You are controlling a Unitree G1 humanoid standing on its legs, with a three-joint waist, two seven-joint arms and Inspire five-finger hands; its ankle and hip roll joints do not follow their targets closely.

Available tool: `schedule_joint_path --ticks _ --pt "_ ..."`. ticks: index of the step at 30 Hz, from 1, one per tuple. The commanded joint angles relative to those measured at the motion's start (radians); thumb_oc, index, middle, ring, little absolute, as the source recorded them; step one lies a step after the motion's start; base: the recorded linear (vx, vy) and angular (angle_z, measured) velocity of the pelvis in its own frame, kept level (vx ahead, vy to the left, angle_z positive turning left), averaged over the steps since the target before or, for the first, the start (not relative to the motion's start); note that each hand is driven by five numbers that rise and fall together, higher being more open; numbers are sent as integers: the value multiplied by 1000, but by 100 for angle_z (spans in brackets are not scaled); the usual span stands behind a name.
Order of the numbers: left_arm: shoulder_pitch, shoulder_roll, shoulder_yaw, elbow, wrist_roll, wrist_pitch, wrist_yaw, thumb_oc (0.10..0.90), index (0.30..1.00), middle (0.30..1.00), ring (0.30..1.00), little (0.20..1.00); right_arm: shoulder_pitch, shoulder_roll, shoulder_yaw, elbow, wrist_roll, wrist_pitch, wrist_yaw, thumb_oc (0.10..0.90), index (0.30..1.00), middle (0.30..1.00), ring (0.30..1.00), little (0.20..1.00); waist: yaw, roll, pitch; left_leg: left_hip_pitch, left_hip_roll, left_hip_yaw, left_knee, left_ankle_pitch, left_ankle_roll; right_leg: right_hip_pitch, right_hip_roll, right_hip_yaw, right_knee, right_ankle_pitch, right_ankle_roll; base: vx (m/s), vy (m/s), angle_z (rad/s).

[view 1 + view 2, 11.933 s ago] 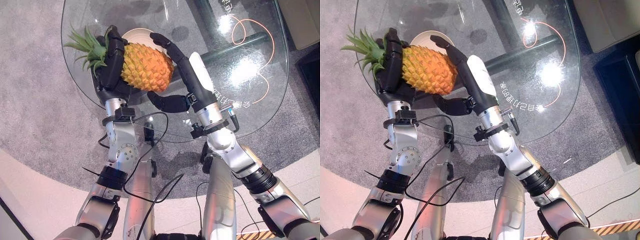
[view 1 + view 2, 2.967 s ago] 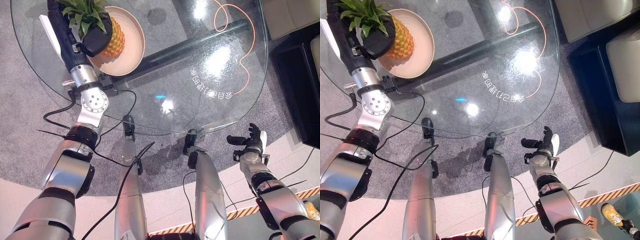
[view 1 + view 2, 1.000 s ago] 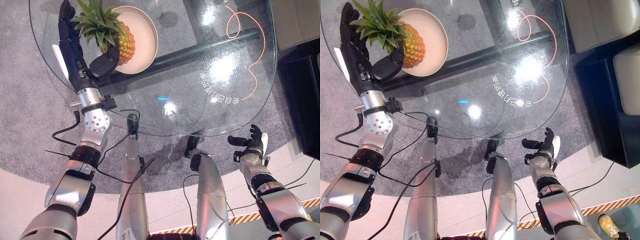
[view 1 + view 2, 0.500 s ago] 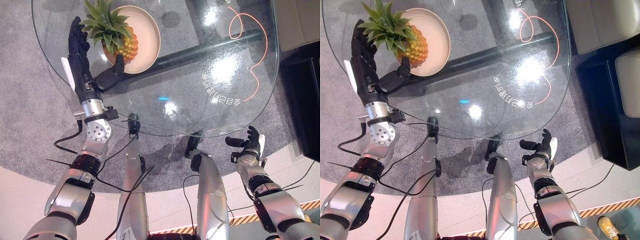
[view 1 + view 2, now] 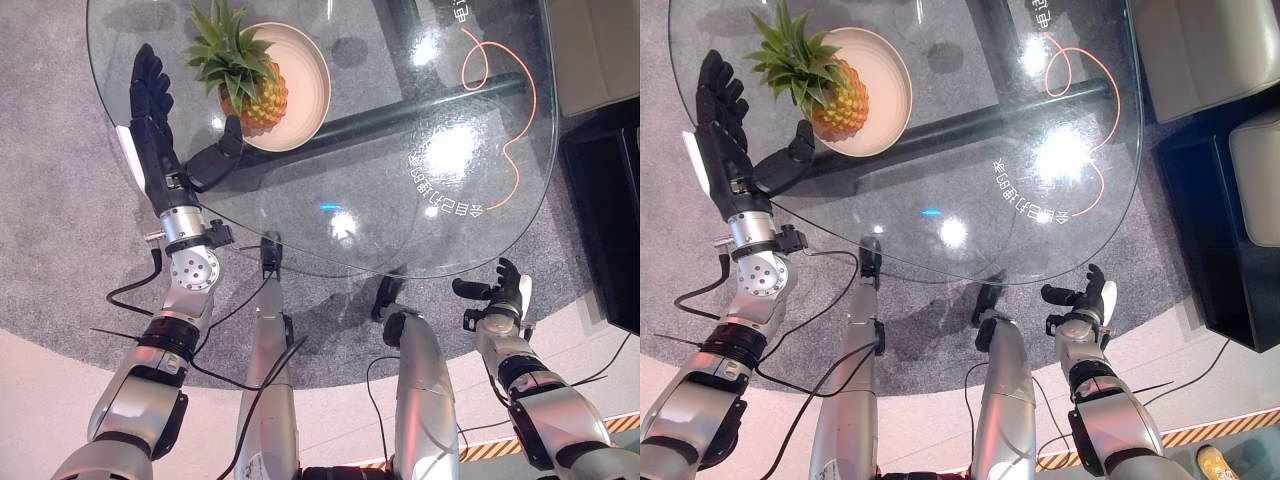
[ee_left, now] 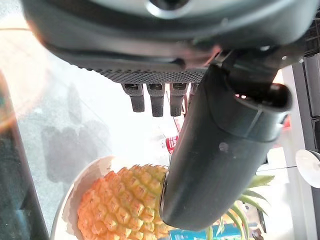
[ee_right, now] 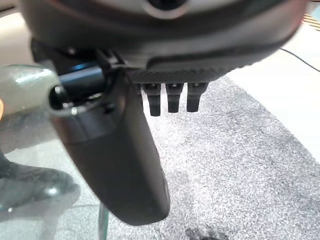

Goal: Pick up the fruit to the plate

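Yellow pineapple (image 5: pixel 250 92) upright on plate (image 5: pixel 307 85), left hand (image 5: pixel 160 150) open beside

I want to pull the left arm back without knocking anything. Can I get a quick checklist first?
1. Pineapple on the plate: ok.
2. Pineapple standing upright, crown up: ok.
3. Left hand open, fingers straight: ok.
4. Left thumb clear of the fruit: cannot tell, it sits very close to the base.
5. Right hand open, below the glass table edge, out of the way: ok.
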Motion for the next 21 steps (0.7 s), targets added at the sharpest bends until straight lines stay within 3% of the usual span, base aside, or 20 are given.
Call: schedule_joint_path --ticks 1,7,12,17,21 --pt "7 -14 112 -22 -54 -9 3 800 900 900 900 900 111 -48 -73 1 31 -12 -26 800 900 900 900 900 21 -7 -23 78 -30 40 181 -235 28 144 -1 5 -359 225 58 18 -38 1" --pt "157 -8 165 60 -125 115 -83 800 900 900 900 900 183 -50 -112 4 36 5 15 800 900 900 900 900 42 -2 -23 289 -33 57 41 -190 14 351 -23 -9 -471 250 79 22 10 4" --pt "295 -21 181 160 -3 197 -134 800 900 900 900 900 284 -73 -166 28 27 45 125 800 900 900 900 900 58 14 -33 512 -31 73 -79 -167 6 580 -34 -20 -572 263 93 85 77 2" --pt "421 -20 195 339 89 281 -258 800 900 900 900 900 391 -65 -192 64 -57 94 231 800 900 900 900 900 50 18 -174 648 -13 99 -176 -144 -7 720 -31 -34 -659 276 97 229 60 8" --pt "479 -34 182 474 177 342 -331 800 900 900 900 900 443 -41 -199 106 -122 144 290 800 900 900 900 900 41 26 -253 717 -6 102 -204 -145 -6 784 -27 -35 -674 270 96 181 29 -6"
